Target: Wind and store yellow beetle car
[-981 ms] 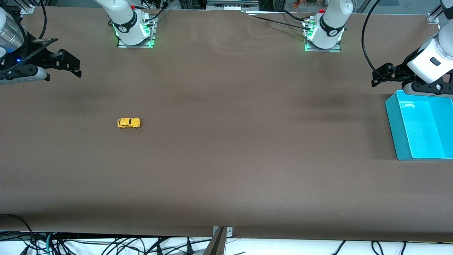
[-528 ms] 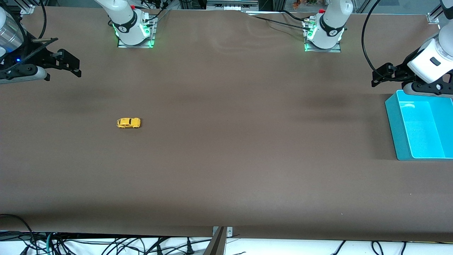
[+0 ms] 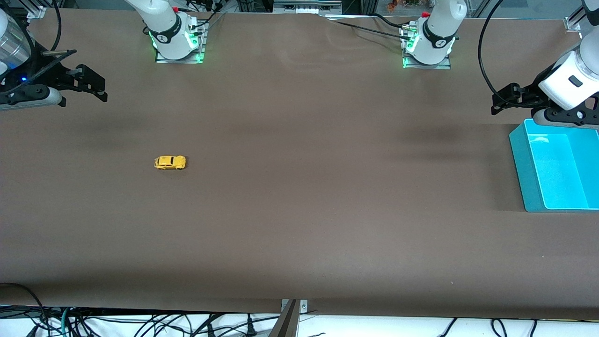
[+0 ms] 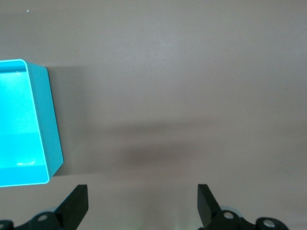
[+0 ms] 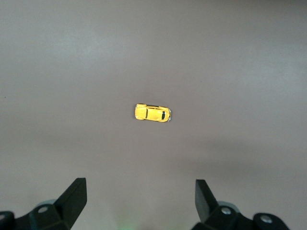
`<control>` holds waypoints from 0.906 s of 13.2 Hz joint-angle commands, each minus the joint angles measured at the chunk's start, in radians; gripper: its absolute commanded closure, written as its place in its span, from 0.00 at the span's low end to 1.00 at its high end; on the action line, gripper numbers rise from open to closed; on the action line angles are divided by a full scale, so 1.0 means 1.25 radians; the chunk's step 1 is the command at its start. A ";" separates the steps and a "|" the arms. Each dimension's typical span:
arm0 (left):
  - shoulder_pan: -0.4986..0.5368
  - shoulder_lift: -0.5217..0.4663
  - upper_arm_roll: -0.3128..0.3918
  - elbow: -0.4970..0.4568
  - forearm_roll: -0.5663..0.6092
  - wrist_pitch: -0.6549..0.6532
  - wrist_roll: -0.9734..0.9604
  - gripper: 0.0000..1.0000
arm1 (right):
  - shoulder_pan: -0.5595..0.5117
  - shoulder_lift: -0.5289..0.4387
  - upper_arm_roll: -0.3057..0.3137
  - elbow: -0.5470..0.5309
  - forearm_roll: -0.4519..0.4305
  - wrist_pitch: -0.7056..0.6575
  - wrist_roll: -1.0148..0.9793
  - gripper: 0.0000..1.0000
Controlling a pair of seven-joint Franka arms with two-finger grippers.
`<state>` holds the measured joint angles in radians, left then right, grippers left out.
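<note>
The yellow beetle car [image 3: 170,162] sits alone on the brown table toward the right arm's end; it also shows in the right wrist view [image 5: 152,113]. My right gripper [image 3: 96,85] hangs high over the table's edge at that end, open and empty [image 5: 139,196]. My left gripper [image 3: 503,100] hangs open and empty [image 4: 142,201] beside the teal bin [image 3: 529,187] at the left arm's end. Both arms wait.
The teal bin also shows in the left wrist view [image 4: 48,120] and looks empty. The arm bases [image 3: 178,42] [image 3: 428,44] stand along the table's edge farthest from the front camera. Cables hang below the near edge.
</note>
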<state>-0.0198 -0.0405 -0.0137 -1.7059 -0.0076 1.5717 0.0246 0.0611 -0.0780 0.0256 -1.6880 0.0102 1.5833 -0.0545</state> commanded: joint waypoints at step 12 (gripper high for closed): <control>-0.007 0.013 0.002 0.027 0.013 -0.018 -0.006 0.00 | 0.009 -0.019 -0.002 -0.013 0.000 -0.008 0.004 0.00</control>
<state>-0.0198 -0.0405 -0.0137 -1.7059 -0.0076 1.5717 0.0246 0.0615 -0.0781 0.0257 -1.6880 0.0103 1.5819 -0.0545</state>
